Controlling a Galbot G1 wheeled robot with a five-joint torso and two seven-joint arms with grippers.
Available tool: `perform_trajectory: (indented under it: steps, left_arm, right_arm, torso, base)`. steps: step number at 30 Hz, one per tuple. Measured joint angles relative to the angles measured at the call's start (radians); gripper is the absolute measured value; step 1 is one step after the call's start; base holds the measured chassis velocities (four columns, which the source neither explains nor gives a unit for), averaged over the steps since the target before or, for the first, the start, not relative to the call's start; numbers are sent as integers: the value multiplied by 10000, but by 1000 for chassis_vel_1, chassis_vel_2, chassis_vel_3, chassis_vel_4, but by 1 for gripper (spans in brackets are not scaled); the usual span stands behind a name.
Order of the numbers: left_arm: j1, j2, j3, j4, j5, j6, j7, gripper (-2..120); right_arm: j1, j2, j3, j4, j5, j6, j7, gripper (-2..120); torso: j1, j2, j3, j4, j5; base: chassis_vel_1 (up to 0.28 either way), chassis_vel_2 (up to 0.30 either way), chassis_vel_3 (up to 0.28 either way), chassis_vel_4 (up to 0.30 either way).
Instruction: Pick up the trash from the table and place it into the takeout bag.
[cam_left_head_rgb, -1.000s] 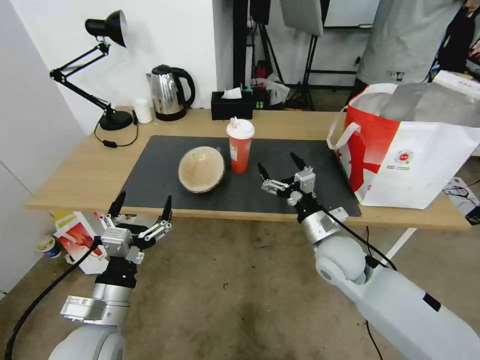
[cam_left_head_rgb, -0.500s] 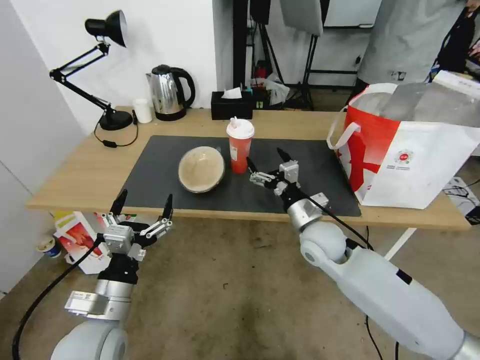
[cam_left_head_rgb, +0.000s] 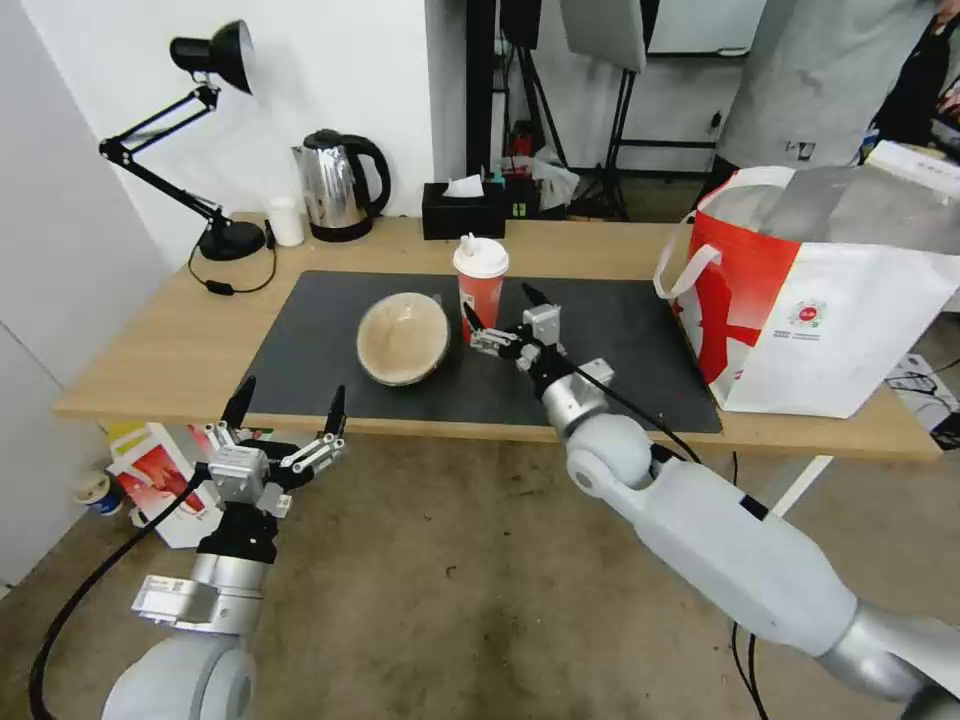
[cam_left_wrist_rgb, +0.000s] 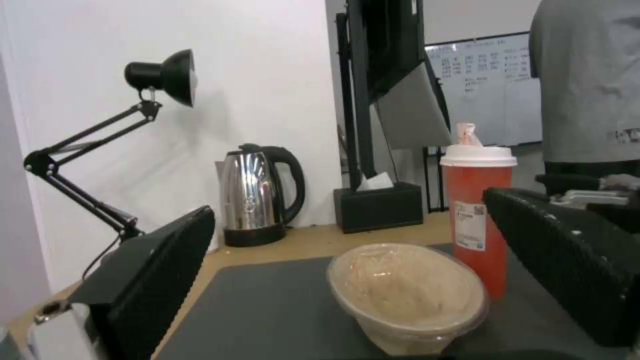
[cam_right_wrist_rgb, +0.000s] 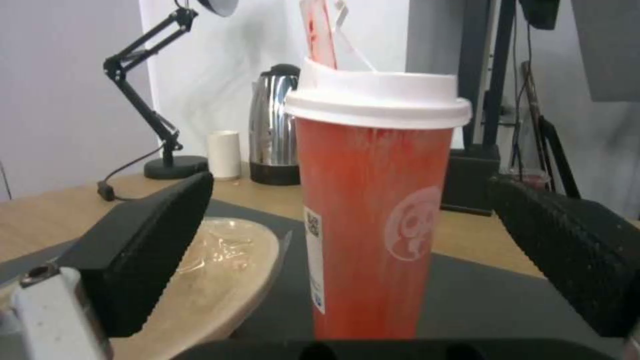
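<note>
Right claw (cam_left_head_rgb: 498, 314) has advanced across the dark mat (cam_left_head_rgb: 320, 350) toward the red paper cup (cam_left_head_rgb: 480, 290), fingers spread wide to either side of it, not touching. Cup stands upright on the worktop (cam_left_head_rgb: 160, 350), tan bowl (cam_left_head_rgb: 403, 338) just beside it, tilted. Takeout bag (cam_left_head_rgb: 840, 300) stands at the right end. Left claw (cam_left_head_rgb: 288, 408) hangs wide below the front edge.

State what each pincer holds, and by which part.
Nothing is held. The right pincer is open around the red paper cup with white lid, not gripping it; the left pincer is open below the table edge.
</note>
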Motion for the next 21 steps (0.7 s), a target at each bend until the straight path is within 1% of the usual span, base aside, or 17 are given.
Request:
perform_trajectory:
  steps: [9,21]
  left_arm:
    - [-45,14,-5,58,-2,2,7,100]
    - [-79,33,-39,115,-40,-13,10,100]
  right_arm:
    - [425,392,-266,-725,87,0,-143,100]
    - [688,440,-267,-1285,130,0,-197,100]
  torso:
    - [0,0,0,1,0]
    - [0,0,0,0,1]
  base:
    - [0,0,0,0]
    - [0,0,0,0]
